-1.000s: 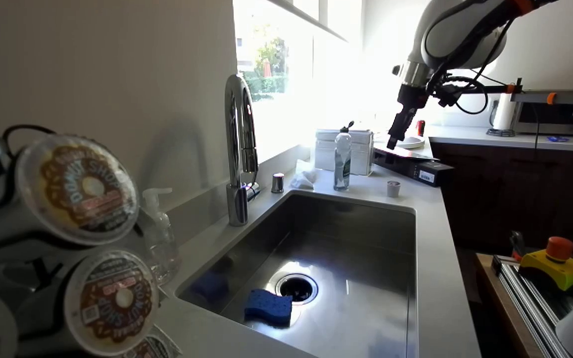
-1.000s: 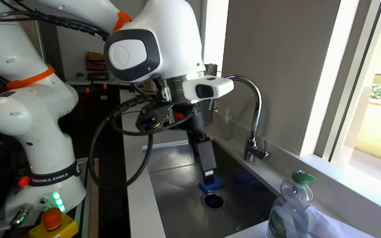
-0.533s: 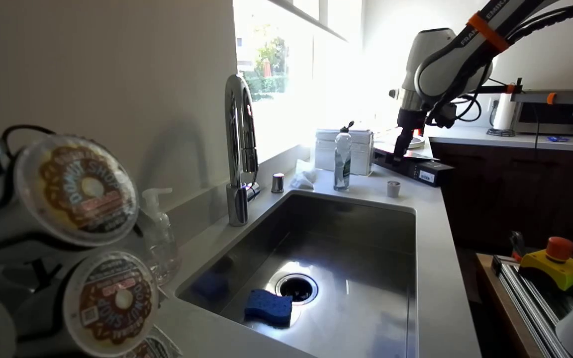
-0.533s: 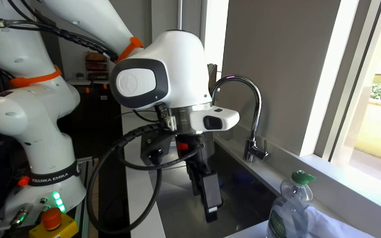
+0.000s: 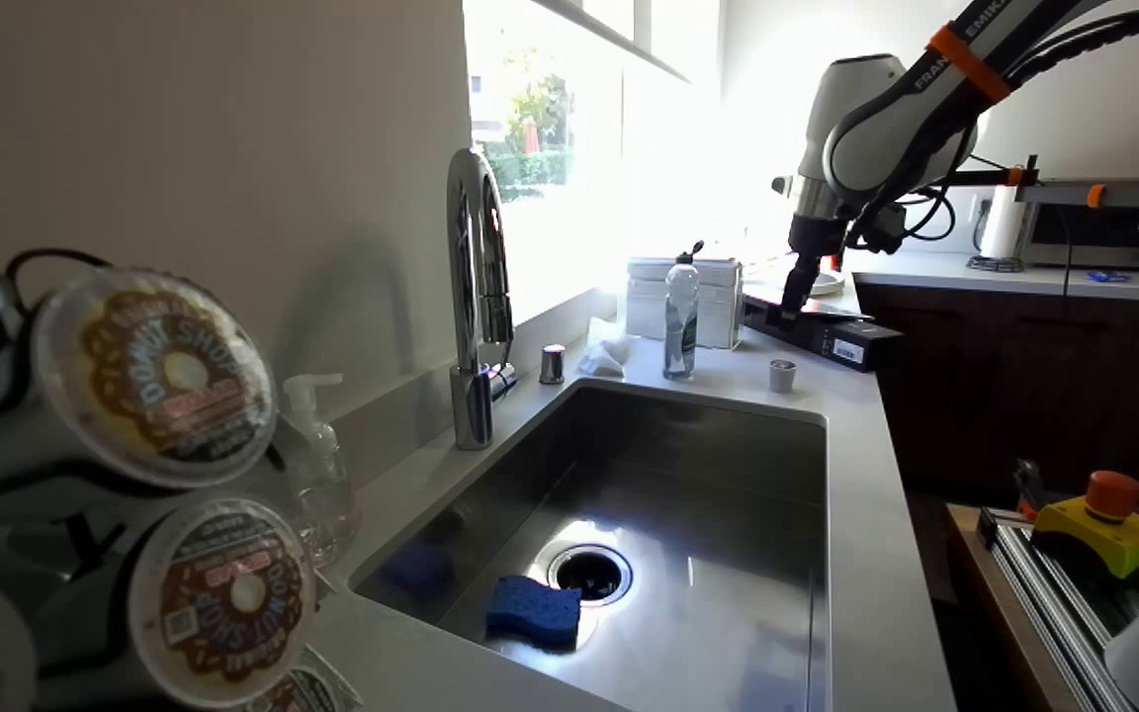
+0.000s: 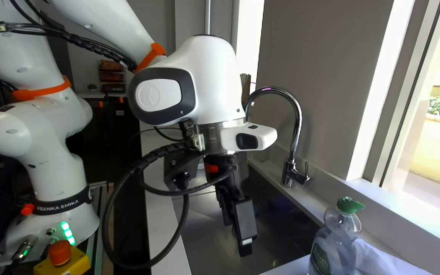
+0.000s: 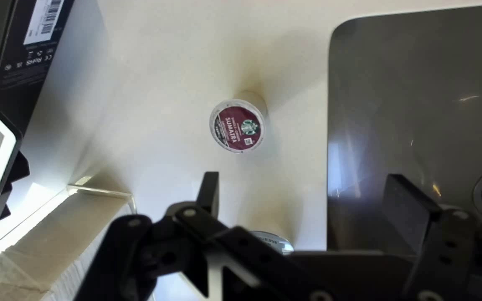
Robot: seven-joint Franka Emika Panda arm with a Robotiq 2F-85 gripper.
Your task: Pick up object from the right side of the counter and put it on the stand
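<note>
Just beside the sink (image 7: 391, 83), on the pale grey surface (image 7: 161, 62), a coffee pod (image 7: 240, 124) stands upright (maroon on top, lettered SUMATRA). The pincer (image 7: 301, 184) hangs above, its fingers (image 7: 211, 190) spread wide and apart from the pod. At the front of an exterior view, the dark stand (image 5: 82, 542) holds doughnut-printed pods (image 5: 223, 603); a blue sponge (image 5: 533, 610) lies in the sink.

In an exterior view, a blue oblong sponge (image 5: 533, 610) lies near, right of a clear plastic pump bottle (image 5: 325, 487), and a long black rectangular box (image 5: 824, 340) lies far right.
</note>
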